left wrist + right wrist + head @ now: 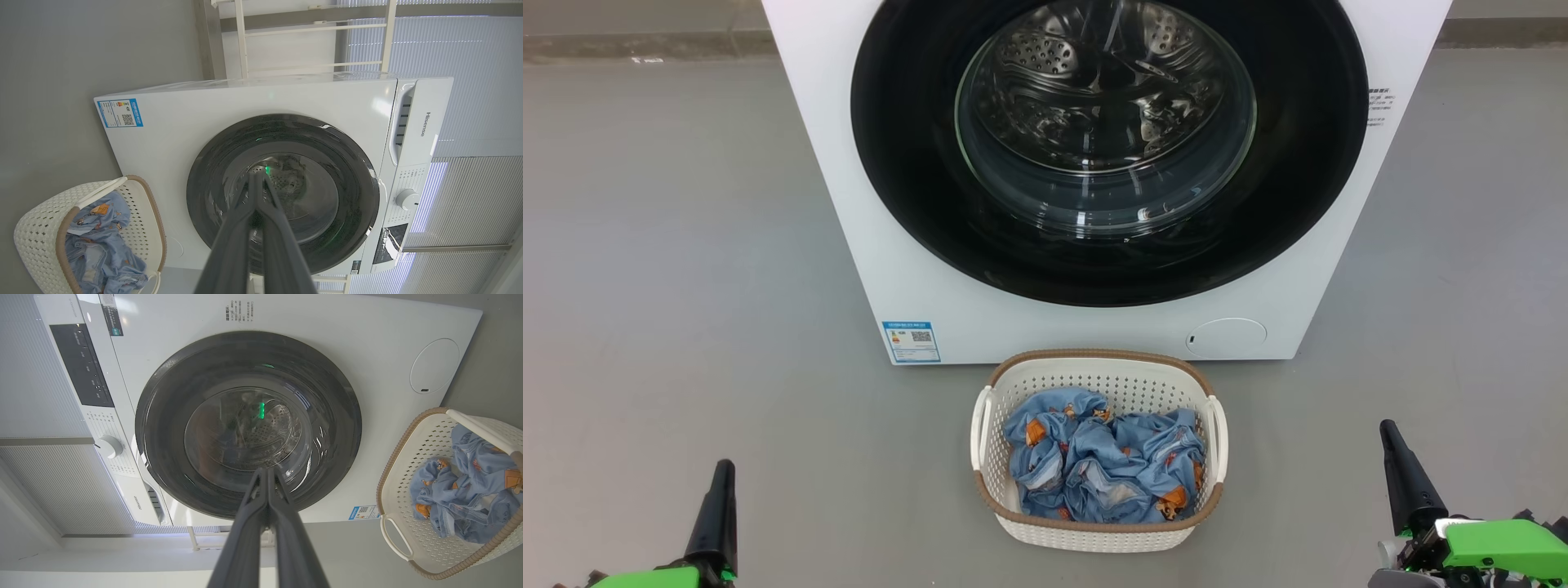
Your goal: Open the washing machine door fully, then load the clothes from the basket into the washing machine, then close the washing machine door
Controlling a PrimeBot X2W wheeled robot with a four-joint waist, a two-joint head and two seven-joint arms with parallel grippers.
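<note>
**Floor** [670, 245]: plain matt grey, spanning the head view from side to side.

**Skirting band** [645, 45]: a darker grey-brown strip running along the floor's far edge. A small pale fleck [645, 60] sits right where band and floor meet.

**Rail frame** [242, 41]: in the left wrist view, thin white bars rising from the floor against a pale wall [286, 51].

**Blinds** [449, 45]: ribbed pale slats, farther from the floor than the frame, glowing bluish in places.
</note>
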